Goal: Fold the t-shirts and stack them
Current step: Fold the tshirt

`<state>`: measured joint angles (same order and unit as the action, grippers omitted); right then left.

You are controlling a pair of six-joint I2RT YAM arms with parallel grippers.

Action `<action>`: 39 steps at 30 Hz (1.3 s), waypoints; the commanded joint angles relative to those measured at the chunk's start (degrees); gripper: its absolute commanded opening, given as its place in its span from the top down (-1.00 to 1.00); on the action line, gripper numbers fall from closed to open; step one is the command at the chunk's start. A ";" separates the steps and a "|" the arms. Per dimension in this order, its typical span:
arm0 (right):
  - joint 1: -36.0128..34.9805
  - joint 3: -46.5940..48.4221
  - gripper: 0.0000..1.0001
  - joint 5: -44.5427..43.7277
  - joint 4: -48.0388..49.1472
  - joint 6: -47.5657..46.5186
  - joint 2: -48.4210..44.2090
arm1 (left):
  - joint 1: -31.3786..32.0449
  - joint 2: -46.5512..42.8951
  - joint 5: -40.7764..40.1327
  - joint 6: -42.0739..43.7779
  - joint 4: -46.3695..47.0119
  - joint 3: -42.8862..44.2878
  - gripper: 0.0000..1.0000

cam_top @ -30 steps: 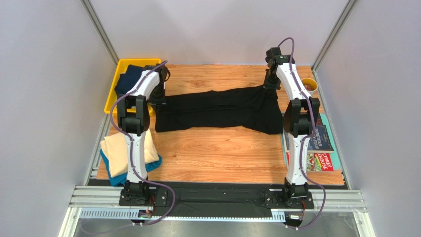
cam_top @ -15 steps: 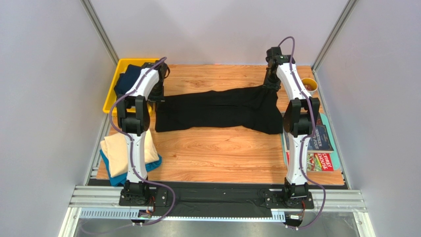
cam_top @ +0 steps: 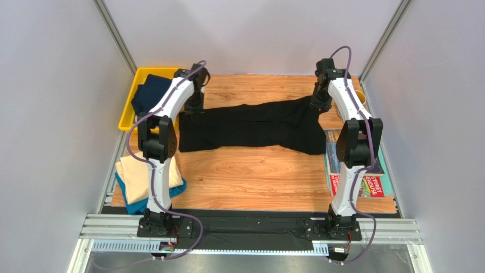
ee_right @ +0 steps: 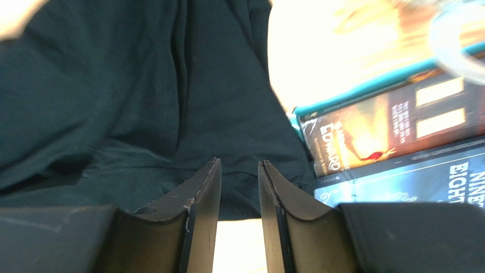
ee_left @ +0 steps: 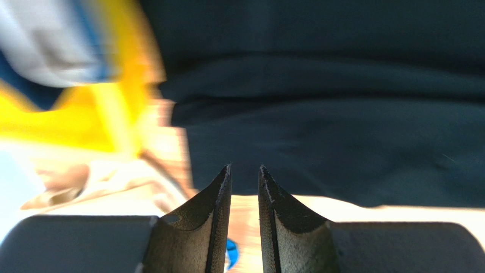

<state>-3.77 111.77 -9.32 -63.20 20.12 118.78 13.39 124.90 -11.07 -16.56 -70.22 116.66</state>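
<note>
Four in the count, a black t-shirt (cam_top: 250,128), navy t-shirt (cam_top: 149,94), cream t-shirt (cam_top: 134,176) and teal t-shirt (cam_top: 132,206), plus one yellow bin (cam_top: 127,114) far left.

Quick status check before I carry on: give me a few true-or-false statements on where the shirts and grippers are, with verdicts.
1. The black t-shirt lies stretched across the table. True.
2. The cream t-shirt is in the yellow bin. False: it lies on the teal-blue t-shirt at the table's near left edge; the bin holds the navy t-shirt.
3. The right gripper is clamping cloth. False: its fingers are apart with nothing between them.
4. The magazines lie along the table's right edge. True.
</note>
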 commanded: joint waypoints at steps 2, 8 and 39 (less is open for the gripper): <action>-0.18 -1.38 0.29 2.90 -1.22 0.18 0.39 | 3.66 3.58 4.56 0.91 0.43 3.30 0.40; -0.18 -4.45 0.28 5.71 -2.46 0.01 0.92 | 3.93 8.07 5.62 1.53 -0.36 7.00 0.40; -2.73 -5.34 0.35 3.52 -10.00 4.31 11.82 | 4.01 11.24 9.06 1.09 4.74 -2.49 0.46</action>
<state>-6.31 105.30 -4.49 -70.74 23.14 127.46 17.17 135.83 -1.78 -15.97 -64.60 115.98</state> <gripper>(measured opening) 0.341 0.290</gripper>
